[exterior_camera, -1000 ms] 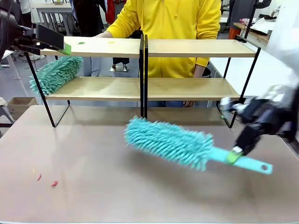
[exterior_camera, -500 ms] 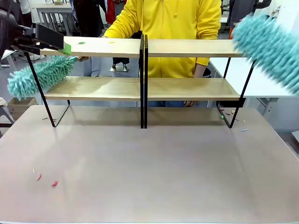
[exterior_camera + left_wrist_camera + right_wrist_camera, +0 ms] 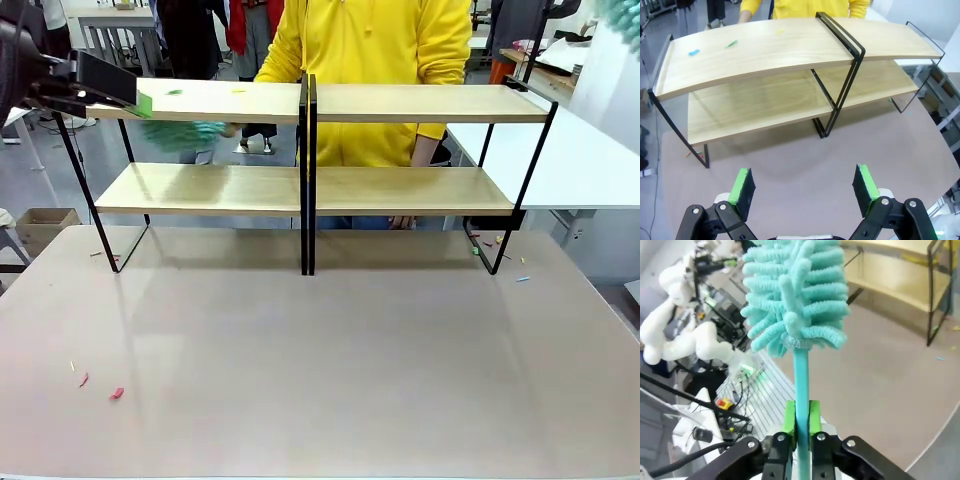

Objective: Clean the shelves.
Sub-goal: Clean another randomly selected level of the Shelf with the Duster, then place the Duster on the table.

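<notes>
The shelves (image 3: 310,190) stand across the far half of the table, two wooden tiers on black frames, also seen from above in the left wrist view (image 3: 770,50). A few small coloured bits (image 3: 693,52) lie on the top left board. My left gripper (image 3: 804,185) hovers open and empty in front of the racks, and it shows at the upper left corner (image 3: 140,102). My right gripper (image 3: 801,420) is shut on the handle of a teal fluffy duster (image 3: 795,295), held high to the right; its tip (image 3: 626,14) shows at the top right. A person in yellow moves a blurred teal duster (image 3: 192,131) behind the left rack.
Red crumbs (image 3: 117,393) lie on the table's near left, and more bits (image 3: 497,241) lie by the right rack's foot. A white table (image 3: 570,160) adjoins at the right. Cables and equipment (image 3: 725,405) sit below the right arm.
My right arm swung its duster from low over the table up and out to the upper right. The person's duster left the lower left board and now moves behind the rack.
</notes>
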Robot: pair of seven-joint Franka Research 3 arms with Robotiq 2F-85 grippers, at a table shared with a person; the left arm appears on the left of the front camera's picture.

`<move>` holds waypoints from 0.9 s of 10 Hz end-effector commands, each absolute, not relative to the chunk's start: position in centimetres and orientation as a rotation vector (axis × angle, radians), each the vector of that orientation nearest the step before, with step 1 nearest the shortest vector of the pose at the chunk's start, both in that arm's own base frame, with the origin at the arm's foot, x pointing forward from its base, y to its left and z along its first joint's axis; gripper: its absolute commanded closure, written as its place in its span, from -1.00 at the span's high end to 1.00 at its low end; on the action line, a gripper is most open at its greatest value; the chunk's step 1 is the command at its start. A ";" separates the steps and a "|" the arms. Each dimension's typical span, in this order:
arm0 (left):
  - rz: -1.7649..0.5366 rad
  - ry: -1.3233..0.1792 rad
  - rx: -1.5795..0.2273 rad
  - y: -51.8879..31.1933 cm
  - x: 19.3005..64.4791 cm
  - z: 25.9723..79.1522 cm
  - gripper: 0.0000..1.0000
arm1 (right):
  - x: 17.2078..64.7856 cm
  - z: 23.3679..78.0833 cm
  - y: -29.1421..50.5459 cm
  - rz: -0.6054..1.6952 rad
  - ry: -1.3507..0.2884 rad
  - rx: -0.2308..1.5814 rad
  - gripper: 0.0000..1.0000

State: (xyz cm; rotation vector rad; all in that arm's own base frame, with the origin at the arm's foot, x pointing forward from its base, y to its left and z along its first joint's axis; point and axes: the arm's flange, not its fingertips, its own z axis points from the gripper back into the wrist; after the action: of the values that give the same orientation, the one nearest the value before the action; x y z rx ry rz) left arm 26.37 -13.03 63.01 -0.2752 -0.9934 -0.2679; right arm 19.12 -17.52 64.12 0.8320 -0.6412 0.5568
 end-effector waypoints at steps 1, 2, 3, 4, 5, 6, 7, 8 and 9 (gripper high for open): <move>-0.266 -0.997 -0.272 -12.9 26.3 63.0 1.00 | 18.3 63.9 -17.0 0.606 -0.606 0.895 -0.75; -0.266 -0.997 -0.272 -12.9 26.3 63.0 1.00 | 18.3 63.9 -17.0 0.606 -0.606 0.895 -0.75; -0.266 -0.997 -0.272 -12.9 26.3 63.0 1.00 | 18.3 63.9 -17.0 0.606 -0.606 0.895 -0.75; -0.266 -0.997 -0.272 -12.9 26.3 63.0 1.00 | 18.3 63.9 -17.0 0.606 -0.606 0.895 -0.75; -0.266 -0.997 -0.272 -12.9 26.3 63.0 1.00 | 18.3 63.9 -17.0 0.606 -0.606 0.895 -0.75; -0.266 -0.997 -0.272 -12.9 26.3 63.0 1.00 | 18.3 63.9 -17.0 0.606 -0.606 0.895 -0.75; -0.266 -0.997 -0.272 -12.9 26.3 63.0 1.00 | 18.3 63.9 -17.0 0.606 -0.606 0.895 -0.75; -0.266 -0.997 -0.272 -12.9 26.3 63.0 1.00 | 18.3 63.9 -17.0 0.606 -0.606 0.895 -0.75; -0.266 -0.997 -0.272 -12.9 26.3 63.0 1.00 | 18.3 63.9 -17.0 0.606 -0.606 0.895 -0.75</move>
State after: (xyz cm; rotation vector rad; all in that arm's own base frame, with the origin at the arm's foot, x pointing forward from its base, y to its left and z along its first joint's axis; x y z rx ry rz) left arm 26.37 -13.03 63.00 -0.2752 -0.9933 -0.2679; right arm 18.43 -16.83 63.75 0.8864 -0.5882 0.5924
